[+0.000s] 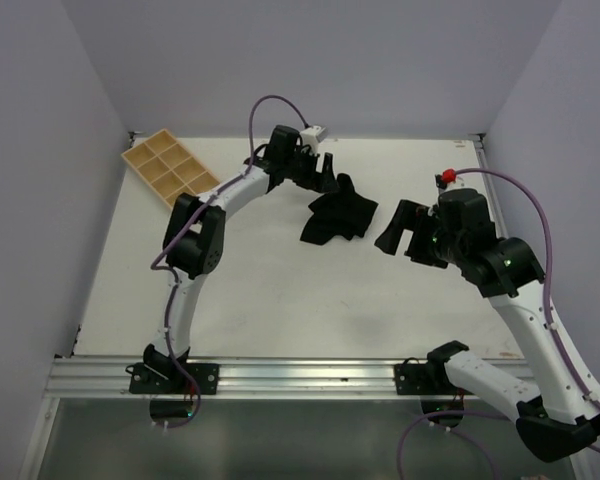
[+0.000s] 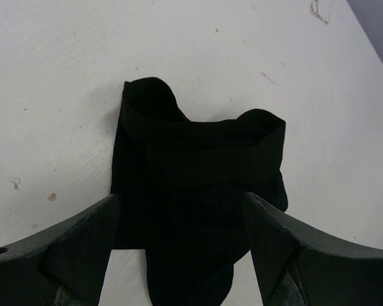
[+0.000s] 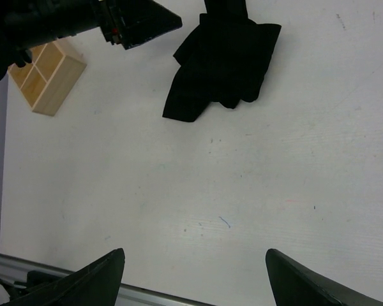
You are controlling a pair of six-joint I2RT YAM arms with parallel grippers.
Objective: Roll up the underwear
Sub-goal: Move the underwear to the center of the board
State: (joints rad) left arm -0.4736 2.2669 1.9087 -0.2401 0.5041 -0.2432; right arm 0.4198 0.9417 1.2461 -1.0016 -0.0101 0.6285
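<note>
You have the small, soft, matte black fabric underwear (image 1: 338, 218) lying on the flat white worktop (image 1: 280, 300), toward the far side and roughly midway between the two arms. It is not spread flat: it sits as a crumpled, partly folded heap with overlapping layers. In the left wrist view you see a wide band folded across the middle, one rounded lobe standing out at the far left corner, a second rounded corner at the far right, and a narrower tongue of cloth tapering toward the camera. From the right wrist view the same garment reads as an irregular dark patch with one pointed corner reaching toward the near left. No marks or print show on it. Your left tool (image 2: 180, 203), dark with two wedge-shaped fingers, is spread wide, its jaws standing either side of the end of the garment closest to that camera. The cloth lies between and beneath them and neither finger visibly pinches it, though you cannot tell whether the tips touch the fabric. Your right tool (image 3: 195, 261) is also spread wide and holds nothing. It hangs over bare worktop, apart from the underwear, on its right side in the overhead view. A light wooden tray (image 1: 170, 168) divided into rectangular compartments sits at the far left corner of the worktop, well apart from the garment.
</note>
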